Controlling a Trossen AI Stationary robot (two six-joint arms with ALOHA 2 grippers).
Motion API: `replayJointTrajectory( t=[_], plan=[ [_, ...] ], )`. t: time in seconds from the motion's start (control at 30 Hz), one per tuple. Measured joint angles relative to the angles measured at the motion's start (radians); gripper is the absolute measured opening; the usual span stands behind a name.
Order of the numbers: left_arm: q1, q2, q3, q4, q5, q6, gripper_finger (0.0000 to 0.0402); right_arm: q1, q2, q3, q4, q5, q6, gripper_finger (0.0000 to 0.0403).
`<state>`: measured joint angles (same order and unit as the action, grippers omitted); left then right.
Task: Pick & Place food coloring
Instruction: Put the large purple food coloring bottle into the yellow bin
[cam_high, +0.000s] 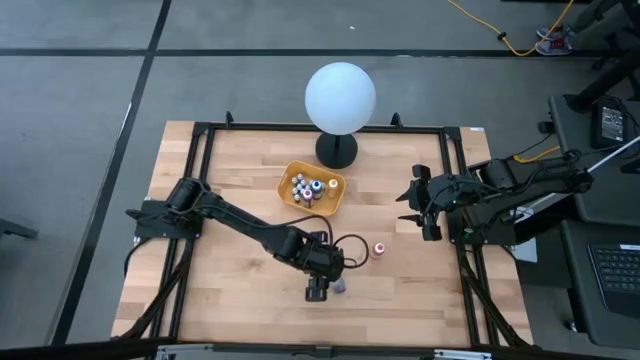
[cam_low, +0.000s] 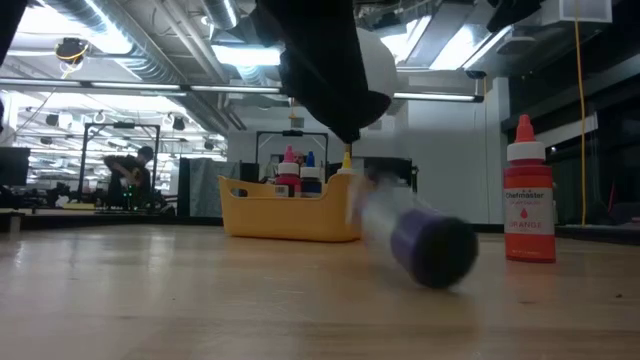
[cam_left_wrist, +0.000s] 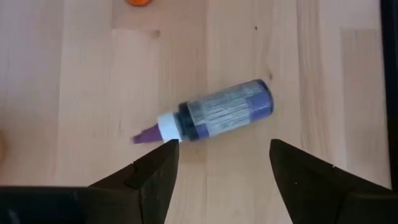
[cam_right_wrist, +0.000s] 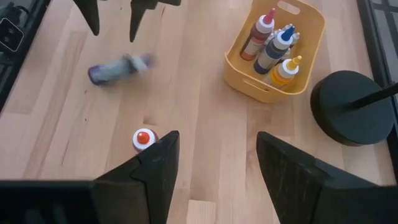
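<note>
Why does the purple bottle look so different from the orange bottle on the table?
The purple bottle is tipping onto its side on the wood; the orange bottle stands upright. The purple one is just in front of the left gripper's open fingers; the orange one stands alone, farther off. The purple one is dark, the orange one bright. Both are small, pointed-tip bottles outside the yellow tray.

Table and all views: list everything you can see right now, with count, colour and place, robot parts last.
Purple food coloring bottle: one, tipping onto its side on the wood, loose under the left gripper.
Orange food coloring bottle: one, upright on the table, between the two grippers.
Bottles in tray: several, red, blue and yellow tips among them, standing.
Yellow-orange tray: one, mid-table, before the lamp.
White globe lamp: one, black base, far edge.
Wooden table: one, black-framed.
Person: one, in the room behind.
Left gripper: open, over the purple bottle.
Right gripper: open, empty, right side.
</note>
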<state>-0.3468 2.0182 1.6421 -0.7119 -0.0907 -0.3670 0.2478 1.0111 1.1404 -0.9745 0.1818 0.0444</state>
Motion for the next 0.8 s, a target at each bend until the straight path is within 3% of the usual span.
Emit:
replayJointTrajectory(
  t=[0.37, 0.63, 0.8],
  plan=[
    [-0.017, -0.002, 0.045, -0.144, -0.102, 0.037, 0.0249, 0.000, 0.001, 0.000, 0.024, -0.002, 0.000, 0.0215],
    [-0.018, -0.014, 0.023, -0.274, -0.200, -0.030, 0.0249, 0.009, 0.007, -0.096, 0.291, -0.102, 0.165, 0.0215],
    [-0.037, -0.043, 0.014, -0.449, -0.321, -0.040, 0.0249, 0.103, 0.036, -0.156, 0.387, -0.025, 0.208, 0.0215]
  ],
)
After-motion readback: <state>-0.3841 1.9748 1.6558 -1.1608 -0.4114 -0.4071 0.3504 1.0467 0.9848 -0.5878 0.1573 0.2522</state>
